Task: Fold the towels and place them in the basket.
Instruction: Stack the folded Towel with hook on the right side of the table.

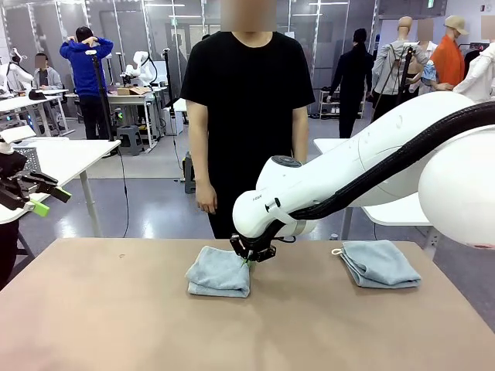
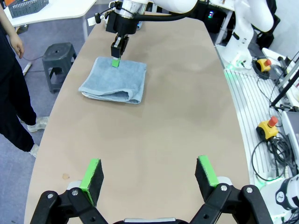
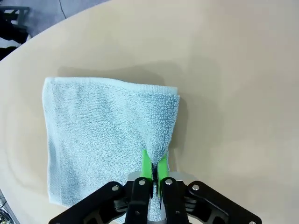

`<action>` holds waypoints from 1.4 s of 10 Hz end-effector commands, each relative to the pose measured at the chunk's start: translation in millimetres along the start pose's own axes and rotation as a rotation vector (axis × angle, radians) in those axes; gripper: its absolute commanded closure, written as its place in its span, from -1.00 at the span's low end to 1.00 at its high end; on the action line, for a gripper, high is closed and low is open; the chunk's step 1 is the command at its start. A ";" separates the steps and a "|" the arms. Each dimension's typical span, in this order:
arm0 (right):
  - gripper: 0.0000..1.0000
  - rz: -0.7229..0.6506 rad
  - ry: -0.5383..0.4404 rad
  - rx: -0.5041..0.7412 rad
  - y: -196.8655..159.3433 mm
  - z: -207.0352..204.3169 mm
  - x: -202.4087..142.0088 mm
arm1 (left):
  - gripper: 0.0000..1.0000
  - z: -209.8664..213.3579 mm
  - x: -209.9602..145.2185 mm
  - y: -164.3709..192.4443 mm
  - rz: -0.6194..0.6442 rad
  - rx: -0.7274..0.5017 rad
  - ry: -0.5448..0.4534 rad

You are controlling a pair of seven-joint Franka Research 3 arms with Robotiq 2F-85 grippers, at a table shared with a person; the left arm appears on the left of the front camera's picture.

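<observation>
Right gripper [image 3: 153, 170] has its pads pressed together on the right edge of the middle towel [image 1: 220, 271], pinching a fold of terry between them. That towel lies folded on the table [image 1: 116, 309], roughly centre, in front of the person [image 1: 246, 116]. A 2nd towel [image 1: 379, 263] sits folded well apart on the robot's right side, with its white loop [image 1: 336, 251] toward the middle.

Left gripper [image 2: 149, 175] hangs spread wide above bare table, holding nothing, off to the robot's left.

I can't spot the task basket near the towels; the grey mesh basket [image 2: 27, 6] on the far white table in the left wrist view may be it, can't confirm.

How to run this step, my read:
- The pinch looks to be on the edge only. I can't tell whether it has every layer. Lift slowly and watch whether the lower layers come up too.
- If the bundle starts to unfold, set it back down and re-grip deeper over the folded edge.
- Lift straight up before you traverse, so the towel doesn't drag on the table.
- Keep the left arm parked clear.
- Watch the person's hand [image 1: 206, 202] near the far edge.
</observation>
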State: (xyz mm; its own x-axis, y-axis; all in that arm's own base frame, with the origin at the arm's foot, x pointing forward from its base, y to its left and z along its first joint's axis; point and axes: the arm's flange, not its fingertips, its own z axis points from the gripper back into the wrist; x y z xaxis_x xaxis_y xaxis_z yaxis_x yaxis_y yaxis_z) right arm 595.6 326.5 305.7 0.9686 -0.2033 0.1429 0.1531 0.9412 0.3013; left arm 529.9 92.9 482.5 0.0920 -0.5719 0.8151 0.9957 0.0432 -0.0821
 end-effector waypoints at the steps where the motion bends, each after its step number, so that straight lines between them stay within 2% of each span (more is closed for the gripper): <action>1: 1.00 0.009 -0.009 0.004 -2.9 0.5 5.4 | -1.00 0.5 0.8 -0.3 0.001 0.001 0.001; 6: 1.00 0.000 0.000 0.000 0.0 0.0 0.0 | -1.00 0.5 0.8 -0.3 0.001 0.001 0.001; 7: 0.89 -0.001 -0.001 -0.001 -0.4 0.4 0.8 | -1.00 0.5 0.8 -0.3 0.001 0.001 0.001; 9: 0.89 0.060 -0.011 0.017 -35.4 36.9 21.5 | -1.00 0.5 0.8 -0.3 0.001 0.001 0.001; 11: 0.89 0.146 0.026 0.045 -67.3 77.2 31.2 | -1.00 0.5 0.8 -0.3 0.001 0.001 0.001; 14: 0.89 0.196 0.032 0.012 -128.7 130.0 47.9 | -1.00 0.5 0.8 -0.3 0.001 0.001 0.001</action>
State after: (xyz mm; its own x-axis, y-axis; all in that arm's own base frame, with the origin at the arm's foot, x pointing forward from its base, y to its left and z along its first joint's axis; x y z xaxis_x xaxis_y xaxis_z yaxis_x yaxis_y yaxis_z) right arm 607.0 181.5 395.7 0.9824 -0.0413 0.1821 -0.0108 0.9610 0.2763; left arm 529.8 93.2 482.4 0.0924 -0.5718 0.8152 0.9957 0.0437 -0.0822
